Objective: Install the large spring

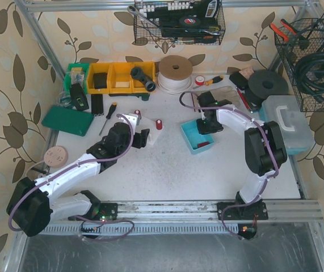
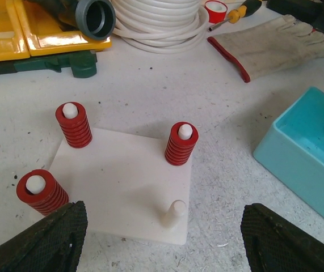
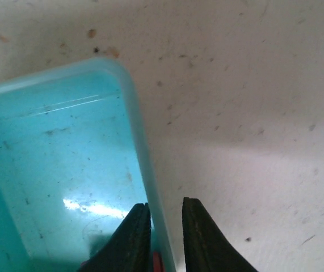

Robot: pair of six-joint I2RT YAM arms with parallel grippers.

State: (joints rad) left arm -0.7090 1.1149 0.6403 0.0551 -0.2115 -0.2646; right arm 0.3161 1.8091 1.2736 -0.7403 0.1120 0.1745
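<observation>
A white plate [image 2: 122, 181] carries red springs on three of its pegs: far left [image 2: 74, 124], far right [image 2: 181, 143] and near left [image 2: 41, 191]. The near right peg [image 2: 174, 212] is bare. My left gripper [image 2: 167, 235] is wide open and empty, just short of the plate, with the bare peg between its fingers' lines; it also shows in the top view [image 1: 142, 137]. My right gripper [image 3: 166, 226] straddles the far wall of the blue bin [image 3: 54, 170], its jaws still closing on that wall. A red piece [image 1: 203, 145] lies in the bin [image 1: 191, 136].
A white hose coil [image 2: 156, 22], a grey pipe fitting [image 2: 96, 17], yellow trays [image 2: 37, 28], a screwdriver [image 2: 235, 14] and a work glove [image 2: 269, 39] lie behind the plate. A green case [image 1: 68, 120] is at left, a clear toolbox [image 1: 289, 122] at right.
</observation>
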